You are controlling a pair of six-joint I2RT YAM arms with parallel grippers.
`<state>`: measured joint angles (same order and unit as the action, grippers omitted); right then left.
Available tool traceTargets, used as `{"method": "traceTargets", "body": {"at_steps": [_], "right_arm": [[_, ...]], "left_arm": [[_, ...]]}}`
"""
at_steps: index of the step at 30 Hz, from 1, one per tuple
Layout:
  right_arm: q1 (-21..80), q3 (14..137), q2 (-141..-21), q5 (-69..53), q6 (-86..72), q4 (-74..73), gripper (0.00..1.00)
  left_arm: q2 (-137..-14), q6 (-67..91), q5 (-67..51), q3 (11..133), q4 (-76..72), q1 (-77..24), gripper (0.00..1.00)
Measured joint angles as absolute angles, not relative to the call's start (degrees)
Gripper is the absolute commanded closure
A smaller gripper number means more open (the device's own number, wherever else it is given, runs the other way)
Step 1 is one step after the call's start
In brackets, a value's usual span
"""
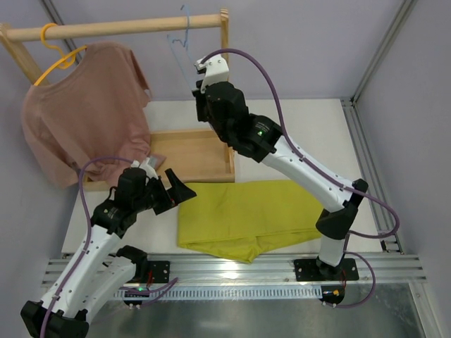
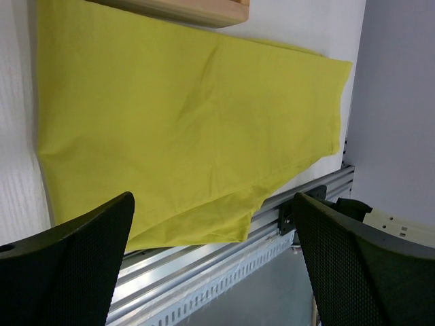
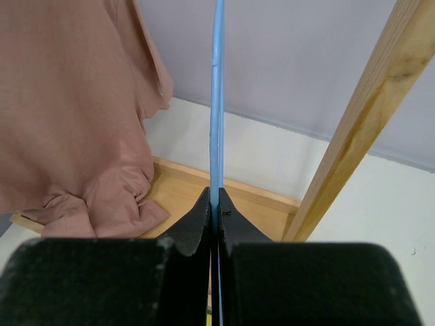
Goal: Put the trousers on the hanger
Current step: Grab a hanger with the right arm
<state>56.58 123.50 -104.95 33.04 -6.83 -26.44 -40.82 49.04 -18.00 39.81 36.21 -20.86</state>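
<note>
Up by the wooden rail [image 1: 120,28], the right gripper [image 3: 215,204] is pinched on the light-blue hanger [image 3: 217,102], and its fingers hide the wire's lower part. The trousers [image 1: 243,215] lie flat on the table [image 1: 303,141], partly cut off in the left wrist view. The left gripper [image 1: 175,190] hovers near them, jaws spread wide.

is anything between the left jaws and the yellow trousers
Nothing visible does. In the left wrist view the trousers lie flat on the table, bare cloth showing between the open left jaws; the wooden tray sits beyond them.
</note>
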Motion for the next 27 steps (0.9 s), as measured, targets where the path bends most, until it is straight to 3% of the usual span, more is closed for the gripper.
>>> {"method": "traceTargets", "body": {"at_steps": [16, 27], "right_arm": [[56.97, 114.19, -95.96, 32.86, -5.54, -24.34, 0.96], [59.7, 87.13, -75.55, 32.23, -6.55, -22.17, 0.96]], "left_arm": [[-41.21, 49.34, -18.0, 37.6, 34.06, -20.86, 0.03], [-43.57, 49.71, -18.06, 37.56, 32.6, -20.86, 0.02]]}}
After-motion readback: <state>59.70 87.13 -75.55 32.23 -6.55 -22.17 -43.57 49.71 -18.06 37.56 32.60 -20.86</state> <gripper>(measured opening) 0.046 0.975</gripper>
